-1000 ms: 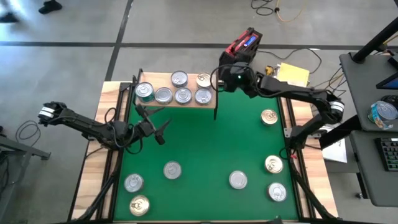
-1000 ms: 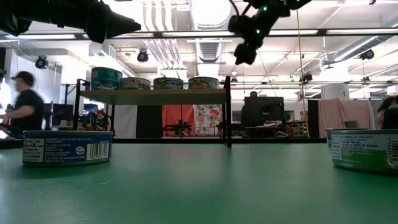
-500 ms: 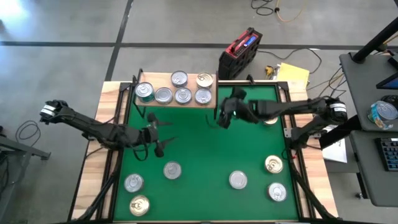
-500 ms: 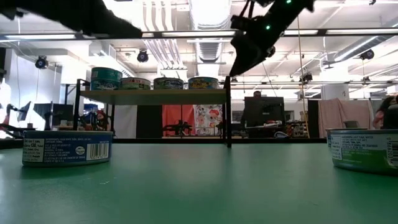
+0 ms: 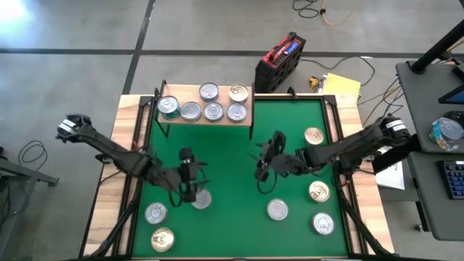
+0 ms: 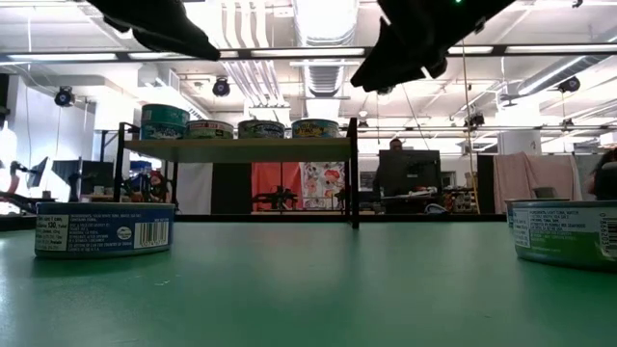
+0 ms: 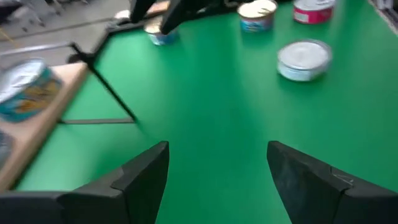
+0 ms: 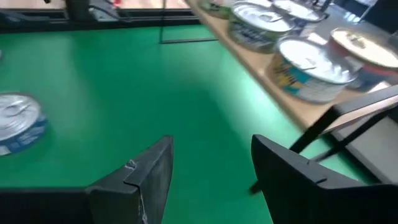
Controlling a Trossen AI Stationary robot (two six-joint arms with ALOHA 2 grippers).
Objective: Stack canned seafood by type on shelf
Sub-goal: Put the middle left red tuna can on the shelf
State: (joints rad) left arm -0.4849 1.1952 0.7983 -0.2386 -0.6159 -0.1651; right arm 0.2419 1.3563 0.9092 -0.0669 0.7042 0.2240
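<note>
The shelf (image 5: 206, 116), a light-wood board on black legs, stands at the mat's far left and carries several tins (image 5: 213, 111); it also shows in the low view (image 6: 236, 146). More tins lie flat on the green mat, one silver-topped (image 5: 201, 198) right beside my left gripper (image 5: 190, 181). My left gripper (image 7: 217, 155) is open and empty above the mat. My right gripper (image 5: 264, 163) hangs over the mat's middle, open and empty (image 8: 211, 149), with the shelf's tins (image 8: 308, 65) ahead of it.
Loose tins lie on the mat at the right (image 5: 314, 135), (image 5: 319, 191), (image 5: 323, 223), near middle (image 5: 278, 209) and near left (image 5: 156, 212), (image 5: 162, 238). A red-and-black case (image 5: 281, 58) stands behind the table. Bare green mat (image 5: 232, 156) lies between the grippers.
My right gripper has gone from the shelf's right end toward the table's near edge, out over the mat's middle. My left gripper has gone toward the near edge and a little right, to the silver-topped tin at the mat's near left. No tin has moved.
</note>
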